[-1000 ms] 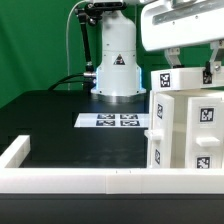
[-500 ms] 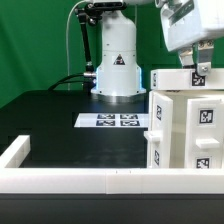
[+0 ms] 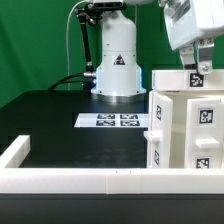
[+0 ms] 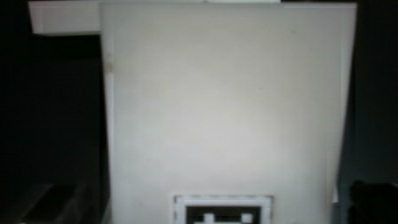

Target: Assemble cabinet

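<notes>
Exterior view: the white cabinet (image 3: pixel 187 128) stands upright on the black table (image 3: pixel 70 140) at the exterior view's right, near the low white rim (image 3: pixel 90 180) along the front edge, its faces carrying black-and-white square tags. The gripper (image 3: pixel 199 68) hangs directly above the cabinet's top, at or just over a tagged panel there; its fingers are spread. The marker board (image 3: pixel 113 121) lies flat on the table in front of the robot base (image 3: pixel 117 62), to the left of the cabinet. Wrist view: a broad white cabinet face (image 4: pixel 214 110) fills the frame, with one tag (image 4: pixel 226 211) near its edge.
</notes>
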{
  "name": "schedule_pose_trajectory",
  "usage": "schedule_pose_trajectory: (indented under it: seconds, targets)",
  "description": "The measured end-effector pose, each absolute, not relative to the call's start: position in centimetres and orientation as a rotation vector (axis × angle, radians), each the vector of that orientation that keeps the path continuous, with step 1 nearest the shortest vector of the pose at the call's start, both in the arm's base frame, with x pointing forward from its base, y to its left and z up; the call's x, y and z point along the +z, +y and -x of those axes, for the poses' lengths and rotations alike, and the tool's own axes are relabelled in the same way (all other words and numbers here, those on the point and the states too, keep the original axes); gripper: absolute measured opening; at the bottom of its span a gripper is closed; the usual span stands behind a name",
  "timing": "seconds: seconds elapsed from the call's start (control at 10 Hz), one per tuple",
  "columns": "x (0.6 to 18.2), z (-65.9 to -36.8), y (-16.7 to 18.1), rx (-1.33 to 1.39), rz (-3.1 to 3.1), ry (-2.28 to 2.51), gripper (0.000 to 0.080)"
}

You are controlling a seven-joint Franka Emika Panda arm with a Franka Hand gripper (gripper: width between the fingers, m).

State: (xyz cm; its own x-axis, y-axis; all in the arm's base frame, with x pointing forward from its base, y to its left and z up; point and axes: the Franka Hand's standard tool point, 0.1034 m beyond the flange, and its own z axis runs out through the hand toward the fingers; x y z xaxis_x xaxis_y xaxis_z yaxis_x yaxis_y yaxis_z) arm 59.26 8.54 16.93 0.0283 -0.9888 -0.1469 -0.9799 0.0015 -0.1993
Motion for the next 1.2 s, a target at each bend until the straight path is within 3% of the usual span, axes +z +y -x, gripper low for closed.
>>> schedule_pose_trajectory:
  seconds: [0.2,0.5,1.2]
  targets:
    - [18.2,-59.5,8.7,-0.055,2.055,1.993,0.0797]
    - [17.7,-59.4,8.8,-0.056,2.100,1.956,0.0797]
    - [18.6,-60.3,9.9,-0.114,2.841,0.848,0.0797]
